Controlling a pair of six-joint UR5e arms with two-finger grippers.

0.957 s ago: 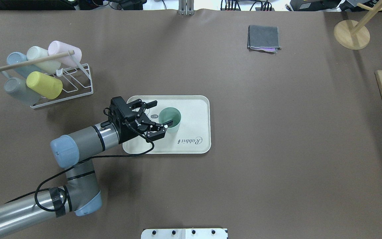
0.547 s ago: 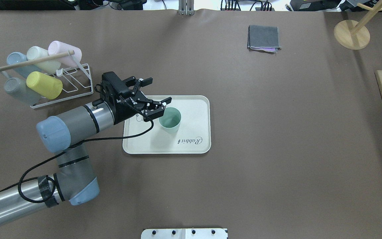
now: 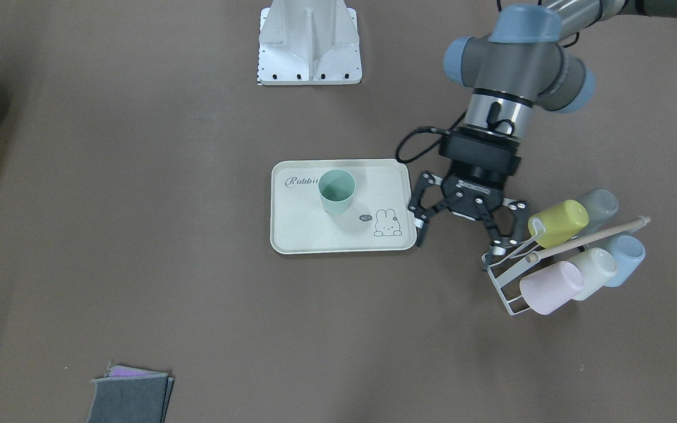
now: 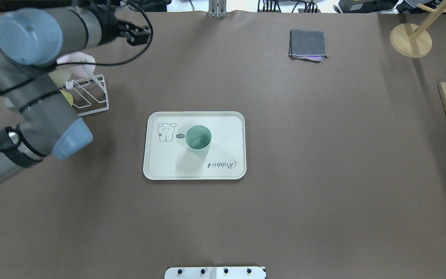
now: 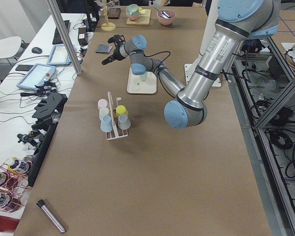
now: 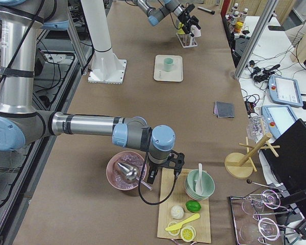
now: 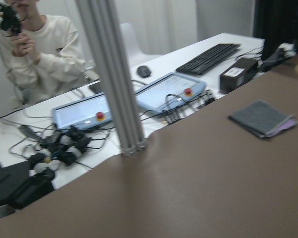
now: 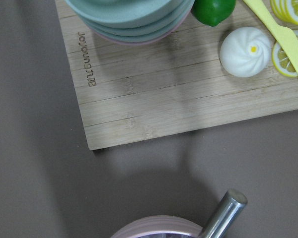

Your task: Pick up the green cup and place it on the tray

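The green cup [image 4: 198,138] stands upright and alone in the middle of the cream tray [image 4: 223,128], next to the bunny drawing. It also shows in the front view [image 3: 336,191] on the tray [image 3: 297,235]. My left gripper [image 3: 458,239] is open and empty in the front view, off the tray's edge, between the tray and the cup rack. In the overhead view the left arm [image 4: 33,77] is raised over the rack at the far left. My right gripper [image 6: 160,171] shows only in the right side view, over the pink bowl; it is open.
A white wire rack [image 3: 567,258] holds several cups, among them a yellow one [image 3: 557,222]. A folded grey cloth [image 4: 308,44] lies at the far side. A wooden board [image 8: 188,99] with bowls and food and a wooden stand [image 4: 410,38] are at the right end.
My left gripper has drawn back from the green cup, open. The arm has lifted and swung away toward the rack at the far left. The cup stays upright on the tray.
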